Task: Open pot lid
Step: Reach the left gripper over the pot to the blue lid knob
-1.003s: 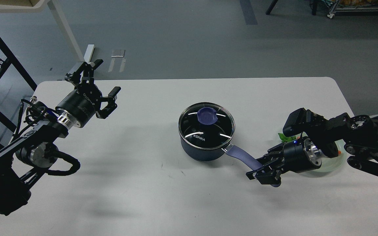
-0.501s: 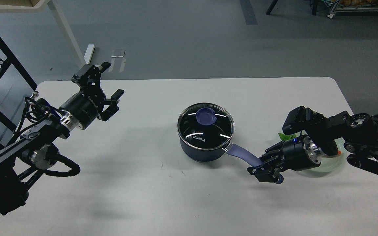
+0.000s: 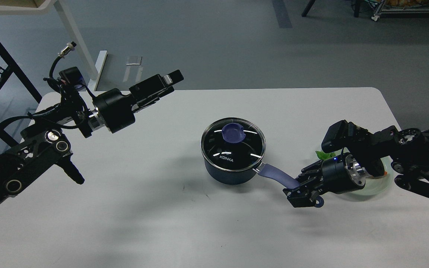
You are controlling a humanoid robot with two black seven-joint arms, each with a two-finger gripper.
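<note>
Your left claw [image 3: 169, 80] has swung right toward the pot [image 3: 233, 150] at frame centre, lid [image 3: 233, 143] on; you cannot tell its spread. Your right claw [image 3: 301, 191] pinches the handle [image 3: 277, 175].

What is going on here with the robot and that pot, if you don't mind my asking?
The robot is preparing to take the lid off a dark pot on the white table. Its right hand is clamped on the pot's blue handle, steadying it. Its left hand is up off the table, left of the pot and pointed past it. The glass lid with its blue knob is on the pot, untouched.
</note>
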